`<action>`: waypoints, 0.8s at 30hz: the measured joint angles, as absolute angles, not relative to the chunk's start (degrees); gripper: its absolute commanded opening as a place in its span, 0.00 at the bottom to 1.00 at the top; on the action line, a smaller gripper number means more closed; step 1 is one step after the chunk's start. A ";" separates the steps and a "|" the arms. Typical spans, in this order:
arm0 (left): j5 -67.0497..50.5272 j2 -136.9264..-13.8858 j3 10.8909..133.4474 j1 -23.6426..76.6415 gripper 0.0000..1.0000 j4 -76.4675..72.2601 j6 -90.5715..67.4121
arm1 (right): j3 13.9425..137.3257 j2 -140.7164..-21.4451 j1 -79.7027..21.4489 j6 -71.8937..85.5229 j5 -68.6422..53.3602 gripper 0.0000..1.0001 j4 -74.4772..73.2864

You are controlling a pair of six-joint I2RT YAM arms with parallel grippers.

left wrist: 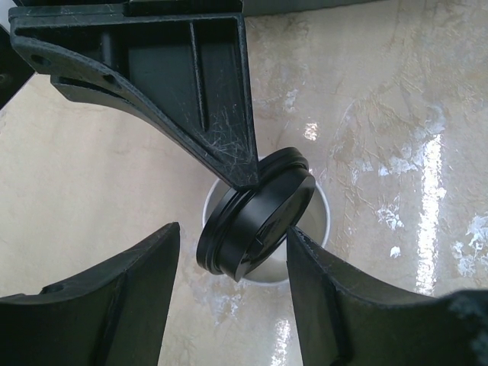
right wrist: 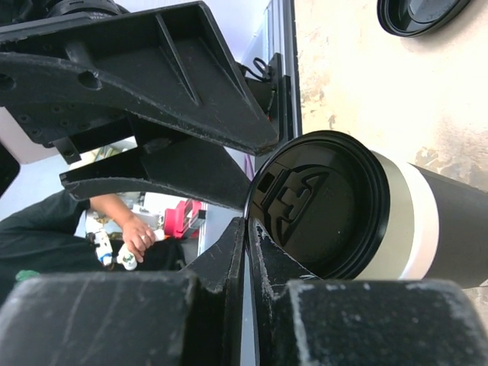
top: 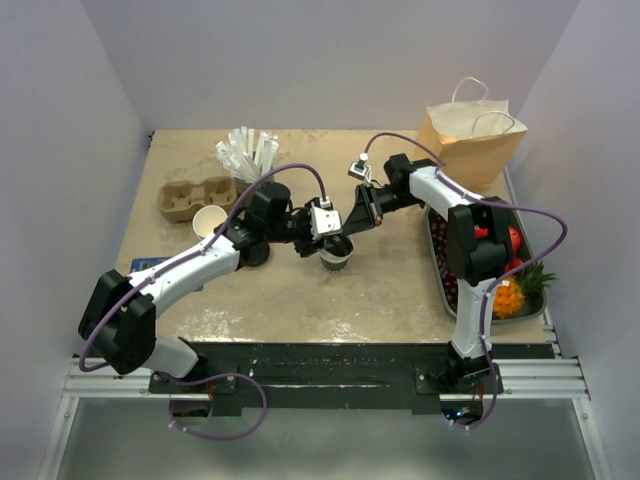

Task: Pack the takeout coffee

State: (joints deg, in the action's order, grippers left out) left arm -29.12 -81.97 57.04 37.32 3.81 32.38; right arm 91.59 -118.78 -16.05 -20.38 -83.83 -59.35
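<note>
The takeout coffee (top: 337,255) stands mid-table, a dark paper cup (right wrist: 457,229) with a pale band under its black lid (right wrist: 320,206). In the left wrist view the lid (left wrist: 255,217) sits tilted on the cup's white rim (left wrist: 316,217). My left gripper (top: 328,226) is open above the cup, its jaws (left wrist: 235,229) either side of the lid, the right one at the lid's edge. My right gripper (top: 354,220) is shut, its fingertips (right wrist: 248,225) against the lid's rim; its finger (left wrist: 221,114) shows resting on the lid's top edge.
A brown paper bag (top: 470,140) stands at the back right. A tray of fruit (top: 437,262) lies at the right. A cardboard cup carrier (top: 195,195), a lidless cup (top: 208,222) and wrapped straws (top: 248,150) are at the back left. A loose black lid (right wrist: 419,14) lies near the cup.
</note>
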 measured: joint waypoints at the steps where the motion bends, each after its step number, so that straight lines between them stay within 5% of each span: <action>1: -29.12 -82.17 57.04 37.34 0.62 3.51 32.27 | 91.59 -118.78 -16.05 -19.94 -83.66 0.09 -58.94; 14: -29.21 -83.31 57.04 37.95 0.62 1.63 32.01 | 91.26 -118.54 -15.57 -11.73 -78.91 0.22 -51.35; 24: -29.32 -84.97 57.12 37.98 0.61 1.37 31.92 | 89.14 -117.86 -15.42 -6.81 -75.46 0.24 -45.52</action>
State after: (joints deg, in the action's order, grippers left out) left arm -29.32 -84.97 57.12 37.98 1.37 31.92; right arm 89.14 -117.86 -15.42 -6.81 -75.46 -45.52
